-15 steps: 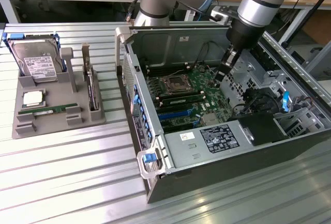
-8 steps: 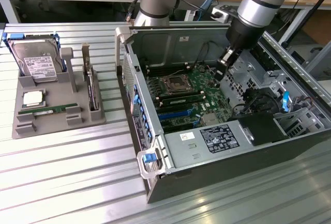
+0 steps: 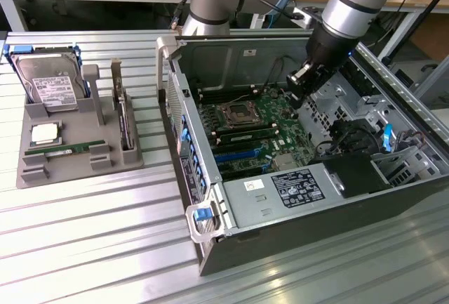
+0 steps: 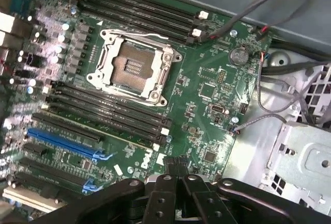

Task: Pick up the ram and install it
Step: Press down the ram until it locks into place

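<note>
Pincer (image 4: 178, 169) hovering closed (holding nothing) over the motherboard (image 4: 207, 84), ram (image 3: 64, 152) lying well apart in the tray (image 3: 77, 167).

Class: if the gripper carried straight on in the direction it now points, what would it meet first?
Most likely the green motherboard inside the open computer case: the gripper hangs above it, pointing down. The exact contact spot is uncertain.

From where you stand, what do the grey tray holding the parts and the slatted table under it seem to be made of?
The grey tray: probably plastic, judging by its matte, even grey and chunky moulded blocks, with no glints. The slatted table: apparently bare metal, likely aluminium, given its pale silver ribs with a brushed sheen and soft reflections.
</note>
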`<control>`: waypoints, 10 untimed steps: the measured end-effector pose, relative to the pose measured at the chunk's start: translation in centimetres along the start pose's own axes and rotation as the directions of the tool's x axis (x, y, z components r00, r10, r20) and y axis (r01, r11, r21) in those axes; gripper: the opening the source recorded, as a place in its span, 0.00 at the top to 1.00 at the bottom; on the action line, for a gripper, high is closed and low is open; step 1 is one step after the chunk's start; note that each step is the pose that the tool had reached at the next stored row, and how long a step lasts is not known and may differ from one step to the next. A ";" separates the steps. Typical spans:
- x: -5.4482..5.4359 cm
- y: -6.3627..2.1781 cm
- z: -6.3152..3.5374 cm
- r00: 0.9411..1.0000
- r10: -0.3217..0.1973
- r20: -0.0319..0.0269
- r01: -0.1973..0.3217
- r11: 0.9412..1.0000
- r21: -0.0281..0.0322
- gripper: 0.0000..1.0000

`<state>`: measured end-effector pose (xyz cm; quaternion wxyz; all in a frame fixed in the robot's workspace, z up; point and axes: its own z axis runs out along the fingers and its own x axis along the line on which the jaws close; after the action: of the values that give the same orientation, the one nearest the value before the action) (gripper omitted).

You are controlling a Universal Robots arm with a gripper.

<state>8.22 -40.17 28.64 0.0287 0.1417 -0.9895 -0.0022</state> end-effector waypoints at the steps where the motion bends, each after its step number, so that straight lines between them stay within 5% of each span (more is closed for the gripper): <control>1: 0.0 0.00 0.02 1.000 0.030 0.000 -0.030 1.000 -0.002 0.89; 5: 0.0 0.00 0.08 0.992 0.123 0.001 -0.123 0.992 -0.007 0.89; 7: 0.0 0.00 0.13 0.983 0.185 0.001 -0.185 0.983 -0.011 0.89; 10: 0.0 0.00 0.17 0.961 0.277 0.001 -0.277 0.961 -0.016 0.89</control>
<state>8.22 -40.17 28.47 0.0281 0.0016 -0.9996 -0.0061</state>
